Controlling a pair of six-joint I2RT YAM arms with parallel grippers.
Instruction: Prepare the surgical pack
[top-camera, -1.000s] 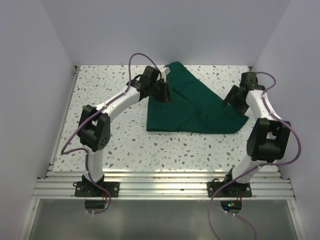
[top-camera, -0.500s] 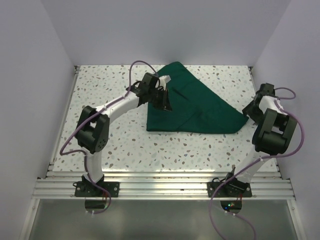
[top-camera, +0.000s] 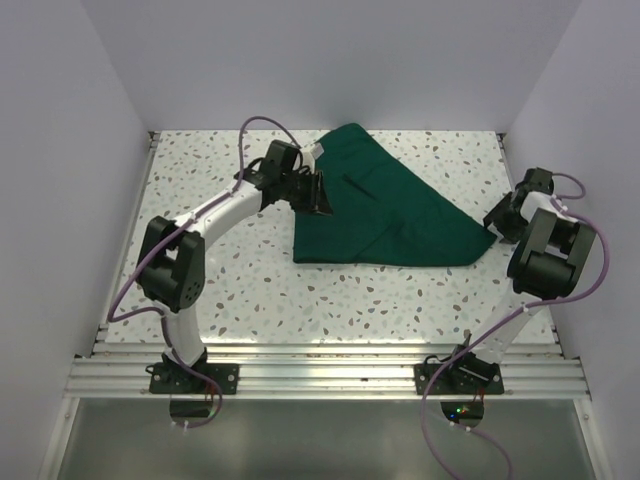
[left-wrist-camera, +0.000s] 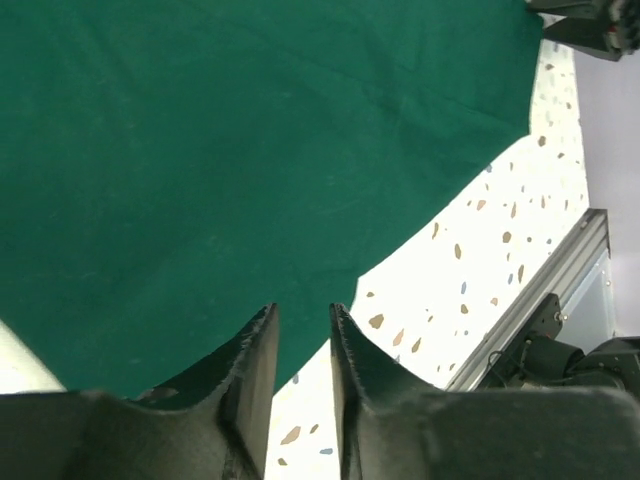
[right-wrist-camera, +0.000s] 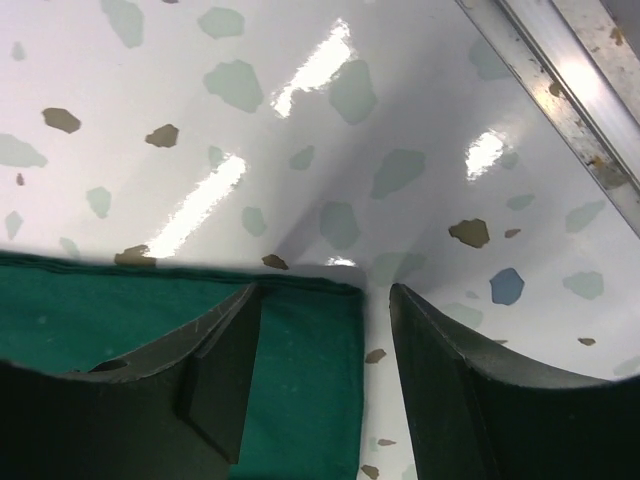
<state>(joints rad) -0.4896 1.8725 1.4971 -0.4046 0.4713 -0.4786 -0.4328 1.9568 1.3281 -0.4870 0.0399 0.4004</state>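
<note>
Lying on speckled table (top-camera: 250, 290) between pale walls (top-camera: 60, 150): surgical pack (top-camera: 385, 215).

The surgical pack (top-camera: 385, 205) takes up the back middle of the bench (top-camera: 230, 280) and tapers toward the right edge. I see bare bench along the left edge and across the near edge. My left pincer (left-wrist-camera: 302, 315) hangs over the pack's left border, jaws a slit apart. My right pincer (right-wrist-camera: 325, 300), jaws wide, straddles the pack's right corner. The rail (right-wrist-camera: 560, 90) at the right edge crowds it.
</note>
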